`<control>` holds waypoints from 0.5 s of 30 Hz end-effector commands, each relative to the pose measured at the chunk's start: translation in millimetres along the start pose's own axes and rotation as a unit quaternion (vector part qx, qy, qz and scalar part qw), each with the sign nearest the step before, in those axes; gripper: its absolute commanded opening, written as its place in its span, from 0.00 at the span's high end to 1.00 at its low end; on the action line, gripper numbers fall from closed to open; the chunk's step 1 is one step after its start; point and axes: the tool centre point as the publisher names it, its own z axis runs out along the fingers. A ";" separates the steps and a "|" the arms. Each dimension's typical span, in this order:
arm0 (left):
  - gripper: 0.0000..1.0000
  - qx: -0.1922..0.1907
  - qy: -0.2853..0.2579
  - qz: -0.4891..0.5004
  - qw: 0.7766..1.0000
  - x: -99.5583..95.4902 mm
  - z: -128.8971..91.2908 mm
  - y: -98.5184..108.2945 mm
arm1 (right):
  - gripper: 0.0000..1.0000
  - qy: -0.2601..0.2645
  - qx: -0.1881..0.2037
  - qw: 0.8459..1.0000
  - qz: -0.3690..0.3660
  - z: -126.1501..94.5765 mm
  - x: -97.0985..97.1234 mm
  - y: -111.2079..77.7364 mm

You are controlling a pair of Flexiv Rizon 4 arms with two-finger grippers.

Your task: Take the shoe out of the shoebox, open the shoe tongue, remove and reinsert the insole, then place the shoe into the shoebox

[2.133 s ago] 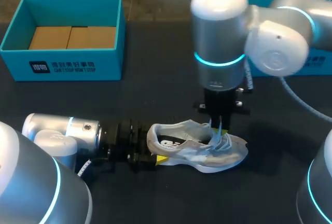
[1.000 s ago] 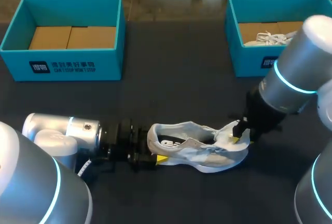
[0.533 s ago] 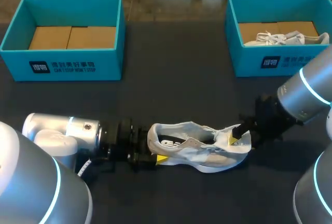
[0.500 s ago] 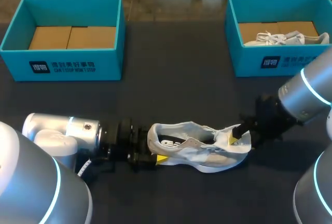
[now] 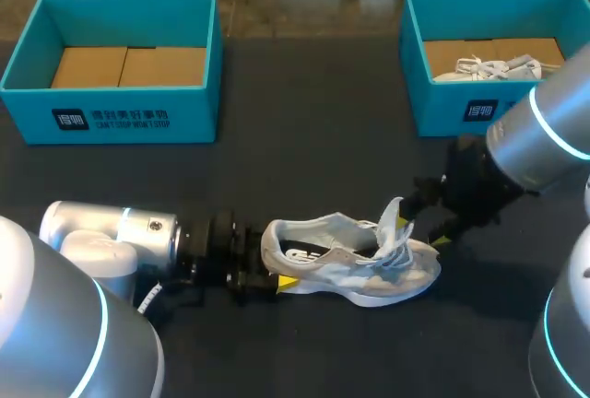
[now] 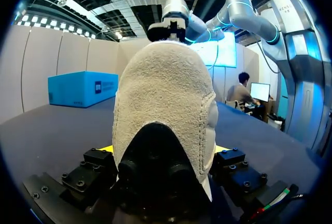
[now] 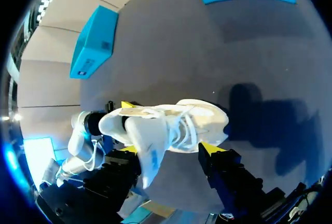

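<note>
Shoe [image 5: 350, 264]: white and grey, out on the dark table [image 5: 304, 149], in front of both boxes and in neither. Heel points to the left arm, toe to the right arm.

Left gripper [image 6: 163, 154]: lies low along the table, at the heel. In the left wrist view the heel fills the gap between the two fingers, with a yellow tip showing at each side of it. Jaws closed onto the heel from both sides, holding the shoe.

Right gripper [image 7: 168, 151]: hangs over the toe end, tilted down toward the shoe. Jaws part open, with the yellow tips well apart and the forefoot showing between them in the right wrist view. Tongue [image 5: 395, 216] stands up out of the shoe opening, just beside one right finger (contact with that finger cannot be told). The other finger is clear of it, so the tongue is not clamped.

Left shoebox [image 5: 111, 117]: teal, at the far left of the table, holding only brown cardboard [image 5: 129, 66].

Right shoebox [image 5: 442, 108]: teal, at the far right, partly hidden by the right arm. A second shoe [image 5: 489, 69], white with laces, lies inside it.
</note>
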 end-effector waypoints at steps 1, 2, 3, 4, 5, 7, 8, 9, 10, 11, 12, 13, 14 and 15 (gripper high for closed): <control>1.00 0.000 -0.001 0.000 1.000 0.1 -1.0 0.6 | 0.32 -0.101 -0.011 0.995 -0.006 -41.4 14.6 -7.7; 1.00 0.000 -0.001 0.000 1.000 0.1 -1.0 0.6 | 0.34 -0.110 -0.015 0.994 -0.010 -48.2 21.1 -8.6; 1.00 0.000 -0.001 0.000 1.000 0.1 -1.0 0.6 | 0.34 -0.114 -0.018 0.993 -0.017 -53.0 26.9 -9.3; 1.00 0.000 -0.001 0.000 1.000 0.1 -1.0 0.6 | 0.34 -0.121 -0.019 0.992 -0.021 -56.1 31.4 -9.7; 1.00 0.000 -0.001 0.000 1.000 0.1 -1.0 0.6 | 0.35 -0.132 -0.019 0.991 -0.028 -60.2 39.7 -10.1; 1.00 0.000 -0.001 0.000 1.000 0.1 -1.0 0.6 | 0.32 -0.151 -0.023 0.987 -0.049 -66.5 57.1 -11.1; 1.00 0.000 -0.001 0.000 1.000 0.1 -1.0 0.6 | 0.30 -0.168 -0.023 0.983 -0.070 -68.8 70.4 -11.4; 1.00 0.000 -0.001 0.000 1.000 0.1 -1.0 0.6 | 0.29 -0.177 -0.021 0.980 -0.091 -70.5 78.2 -10.9; 1.00 0.000 -0.001 0.000 1.000 0.1 -1.0 0.6 | 0.29 -0.182 -0.017 0.977 -0.111 -70.2 86.7 -11.0; 1.00 0.000 -0.001 0.000 1.000 0.1 -1.0 0.6 | 0.29 -0.191 -0.013 0.972 -0.132 -68.1 97.9 -11.2; 1.00 0.000 -0.001 0.000 1.000 0.1 -1.0 0.6 | 0.30 -0.195 -0.007 0.969 -0.152 -66.4 106.3 -11.3; 1.00 0.000 -0.001 0.000 1.000 0.1 -1.0 0.6 | 0.31 -0.198 0.000 0.965 -0.169 -65.8 111.5 -10.9; 1.00 0.000 -0.001 0.000 1.000 0.1 -1.0 0.6 | 0.35 -0.200 0.009 0.961 -0.188 -64.2 117.7 -10.7; 1.00 0.000 -0.001 0.000 1.000 0.1 -1.0 0.6 | 0.38 -0.206 0.019 0.956 -0.207 -62.1 123.1 -10.6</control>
